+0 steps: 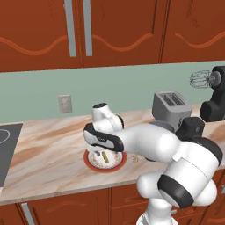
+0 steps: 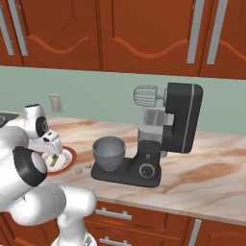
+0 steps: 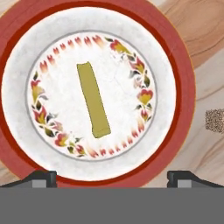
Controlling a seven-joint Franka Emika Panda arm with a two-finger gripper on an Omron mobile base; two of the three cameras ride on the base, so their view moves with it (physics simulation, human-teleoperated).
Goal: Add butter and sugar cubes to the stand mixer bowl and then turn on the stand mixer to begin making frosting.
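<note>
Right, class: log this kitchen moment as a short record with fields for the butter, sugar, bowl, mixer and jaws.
butter: butter lies on the red-rimmed plate
sugar: two sugar cubes on the counter beside the plate
bowl: stand mixer bowl sits on the mixer base
mixer: stand mixer, whisk raised above the bowl
jaws: gripper open above the plate, holding nothing

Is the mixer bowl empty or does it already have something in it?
Looks empty: the mixer bowl shows bare grey inside, though its bottom is hidden; the butter lies on the plate.

The black mixer [image 2: 166,139] stands on the marble counter [image 2: 211,168], its whisk [image 2: 145,95] raised; the grey bowl [image 2: 109,153] sits on its base. Left, a red-rimmed plate [image 2: 67,161] lies beneath the white arm [image 2: 29,163]; two small sugar cubes [image 2: 83,168] lie between plate and mixer.
</note>
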